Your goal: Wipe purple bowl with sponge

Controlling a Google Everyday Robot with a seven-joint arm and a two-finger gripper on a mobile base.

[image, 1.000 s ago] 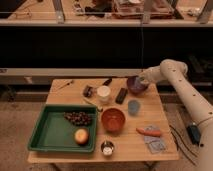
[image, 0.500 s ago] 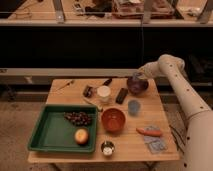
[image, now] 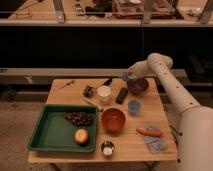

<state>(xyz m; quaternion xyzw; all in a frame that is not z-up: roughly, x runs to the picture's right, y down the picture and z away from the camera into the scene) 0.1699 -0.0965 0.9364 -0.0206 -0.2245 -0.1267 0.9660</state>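
Note:
The purple bowl [image: 138, 86] sits on the far right part of the wooden table [image: 95, 150]. My gripper [image: 128, 76] hangs just above the bowl's far left rim, at the end of the white arm that comes in from the right. A small pale blue block, the sponge [image: 125, 75], shows between the fingertips, and the gripper looks shut on it. The sponge is held a little above and to the left of the bowl's hollow.
On the table are a blue cup [image: 133, 106], an orange bowl [image: 113, 120], a white cup [image: 104, 93], a black remote [image: 121, 95], a carrot [image: 149, 132], a blue-grey cloth [image: 156, 144] and a tiny metal bowl [image: 107, 148]. A green tray [image: 50, 137] holds grapes and a round fruit.
My gripper has moved left with the sponge, from over the middle of the purple bowl to its far left rim. Nothing else has moved.

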